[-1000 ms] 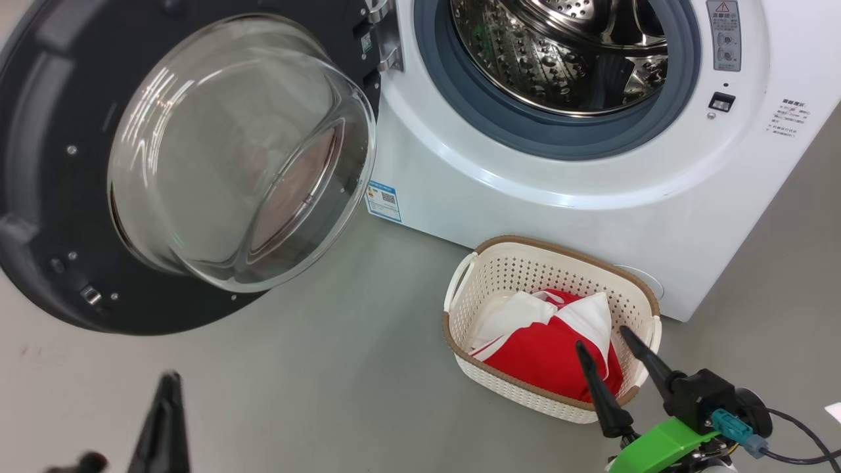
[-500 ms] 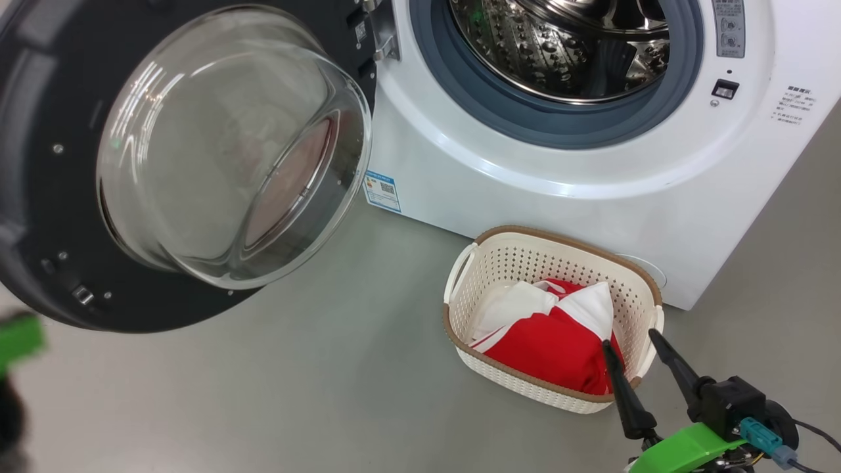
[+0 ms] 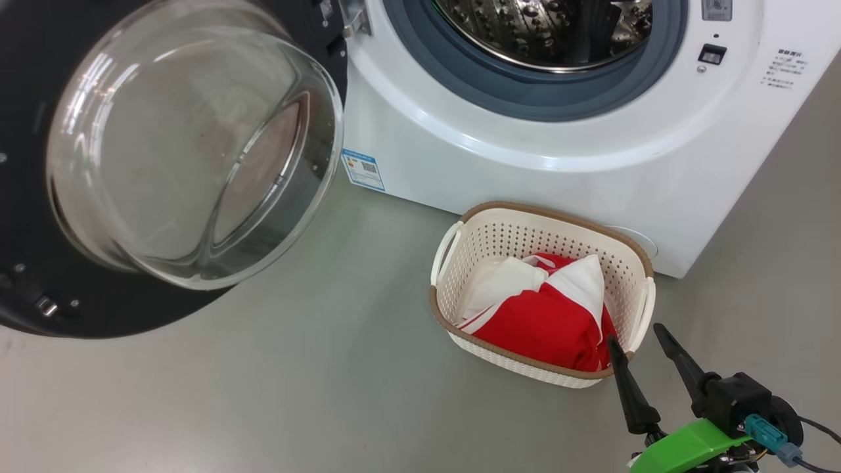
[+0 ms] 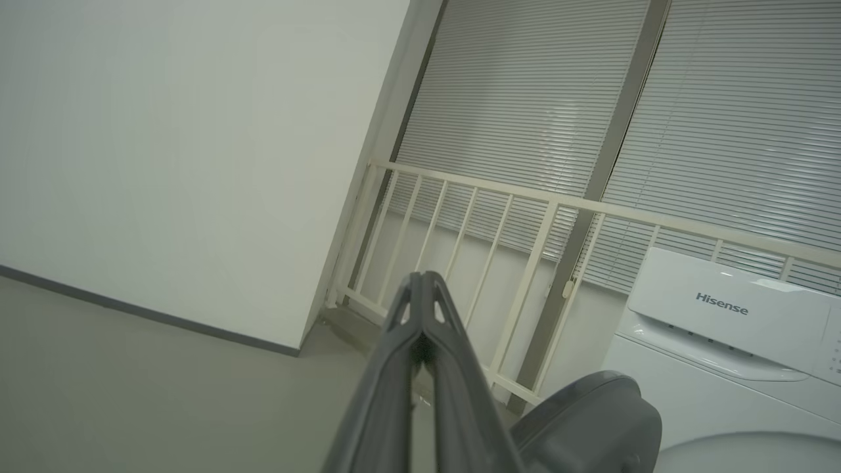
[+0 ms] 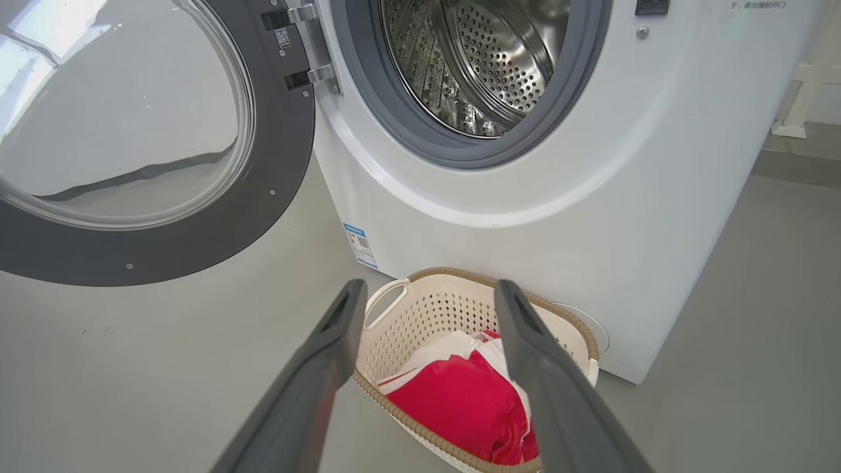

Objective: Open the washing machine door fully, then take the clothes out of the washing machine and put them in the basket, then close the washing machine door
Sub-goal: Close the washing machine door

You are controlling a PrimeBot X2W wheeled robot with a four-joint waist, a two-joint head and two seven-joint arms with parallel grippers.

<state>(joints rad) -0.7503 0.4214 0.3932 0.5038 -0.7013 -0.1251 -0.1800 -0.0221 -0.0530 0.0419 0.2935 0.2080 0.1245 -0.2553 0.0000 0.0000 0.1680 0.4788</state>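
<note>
Left fingers (image 4: 394, 368) newly clenched, facing railing (image 4: 558, 205), right fingers (image 3: 629, 381) spread beside basket (image 3: 499, 243), washing machine door (image 3: 184, 151) open

The clothes (image 3: 540, 322) lie in the basket (image 3: 509, 238) before the washing machine (image 3: 525, 174), right of the door (image 3: 125, 315).

The washing machine door (image 5: 197, 243) is seen swung wide open at the left of the washing machine (image 5: 591, 197). The perforated steel drum (image 5: 486, 59) is exposed inside the grey gasket (image 5: 460, 148). The basket (image 5: 420, 309) is set on the floor (image 5: 164, 368) just in front of the machine, and the red and white clothes (image 5: 453, 407) are piled in it. The fingers (image 5: 315, 381) of the right gripper (image 5: 430, 289) are spread wide, with the basket framed between them.
</note>
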